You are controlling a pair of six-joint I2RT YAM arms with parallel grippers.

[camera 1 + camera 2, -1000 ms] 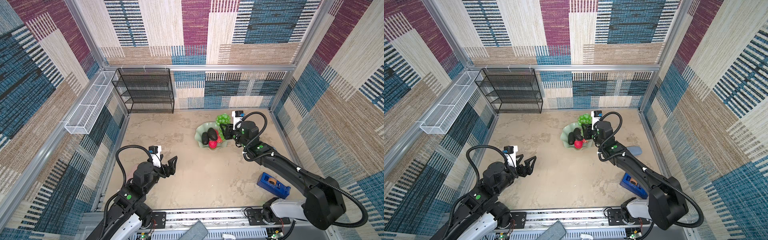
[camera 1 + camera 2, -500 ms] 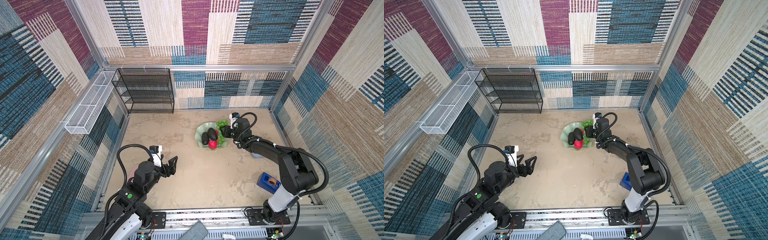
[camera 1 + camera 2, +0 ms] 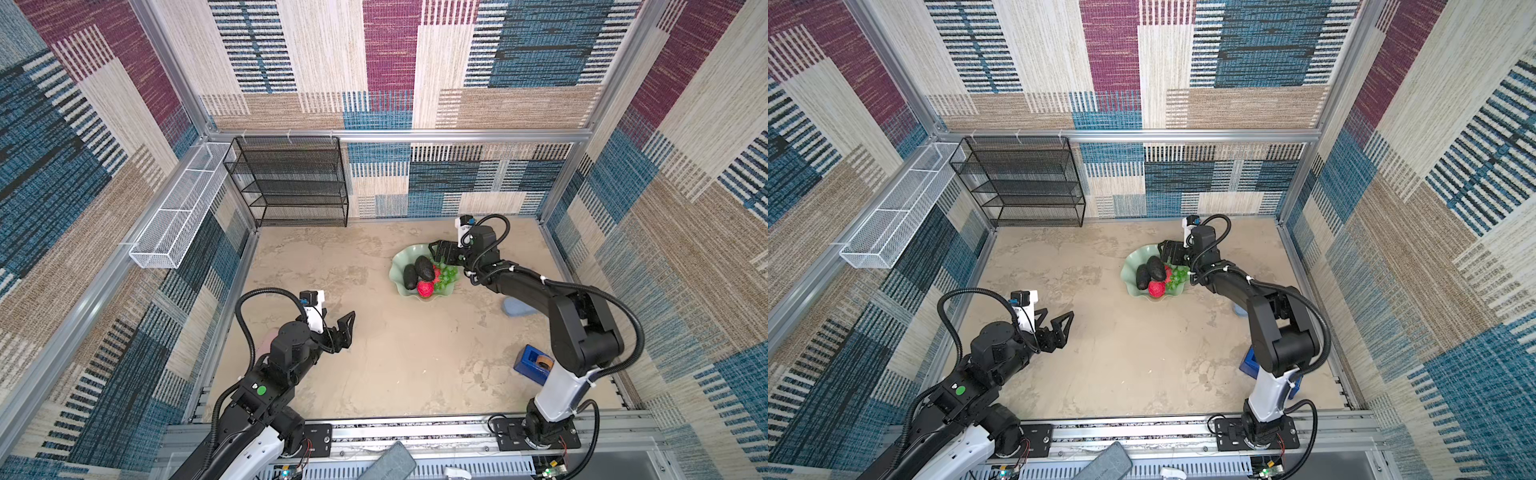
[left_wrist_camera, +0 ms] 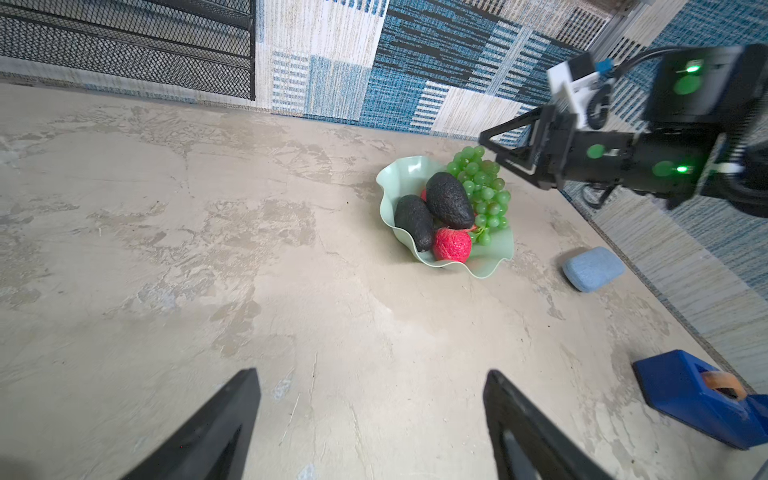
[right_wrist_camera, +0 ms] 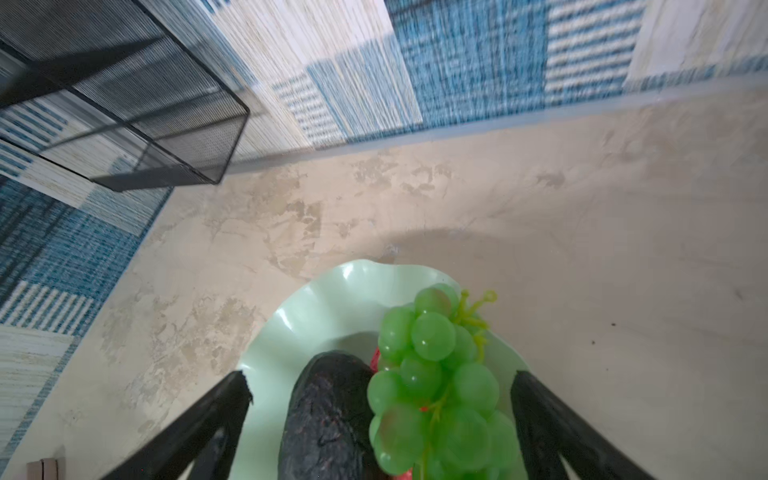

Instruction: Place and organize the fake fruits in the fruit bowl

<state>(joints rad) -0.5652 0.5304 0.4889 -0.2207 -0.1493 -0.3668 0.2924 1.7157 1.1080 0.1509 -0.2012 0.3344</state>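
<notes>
Your right gripper (image 3: 441, 252) stands wide open over the grapes (image 4: 482, 187), which lie in the fruit bowl (image 4: 405, 170) toward the worktop's far right corner, against the avocados (image 4: 449, 199). Your left gripper (image 4: 370, 374) is open and empty. Placing seems done; lift straight up, since a jaw perhaps touches the bunch.

Wavy mint bowl (image 4: 494, 254) on the desk (image 4: 199, 266) holds two black avocados (image 4: 449, 200) side by side, red fruit (image 4: 452, 246) and green grapes (image 4: 484, 189).

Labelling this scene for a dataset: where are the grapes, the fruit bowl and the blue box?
grapes (image 4: 484, 195), left wrist view, middle of the bunch.
fruit bowl (image 4: 409, 170), left wrist view, bare inner wall.
blue box (image 4: 673, 378), left wrist view, its blue body.
</notes>
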